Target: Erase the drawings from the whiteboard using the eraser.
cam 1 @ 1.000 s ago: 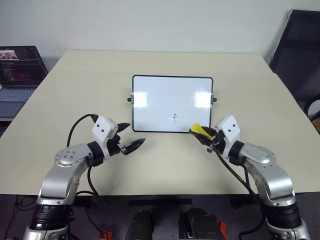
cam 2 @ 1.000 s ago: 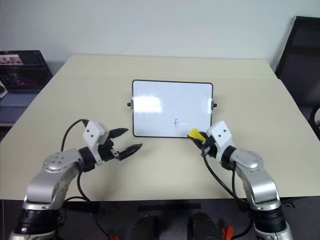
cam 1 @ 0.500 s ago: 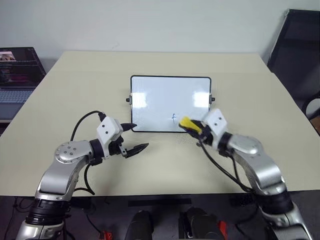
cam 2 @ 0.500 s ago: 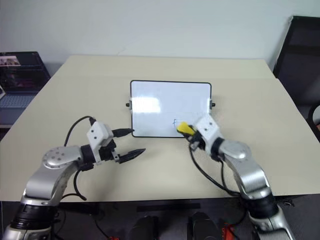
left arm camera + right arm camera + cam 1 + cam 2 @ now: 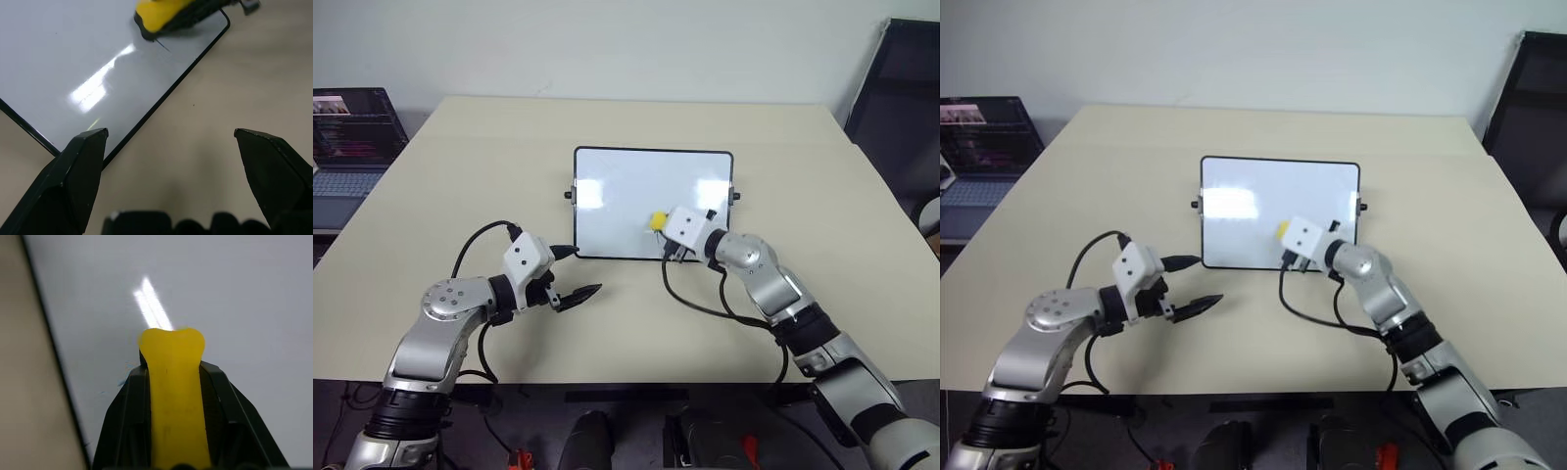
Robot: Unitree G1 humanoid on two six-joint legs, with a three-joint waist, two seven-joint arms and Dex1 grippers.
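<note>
The whiteboard (image 5: pixel 626 186) stands tilted in the middle of the table. My right gripper (image 5: pixel 664 226) is shut on the yellow eraser (image 5: pixel 658 220), whose free end sits on or just over the board's lower middle, near the front edge. Of the drawings, faint blue traces (image 5: pixel 122 381) show beside the eraser (image 5: pixel 173 382), and a thin short stroke (image 5: pixel 164 45) lies next to the eraser (image 5: pixel 159 14). The rest is hidden under the gripper. My left gripper (image 5: pixel 576 272) hovers open over the table just before the board's front left corner, holding nothing.
A laptop (image 5: pixel 347 137) stands open off the table's far left corner. A dark chair (image 5: pixel 901 108) is at the far right. The beige table (image 5: pixel 460 176) has bare surface around the board.
My right gripper carried the eraser forward and left, from the board's front right corner onto the board, covering the small blue mark. The left gripper stayed in place.
</note>
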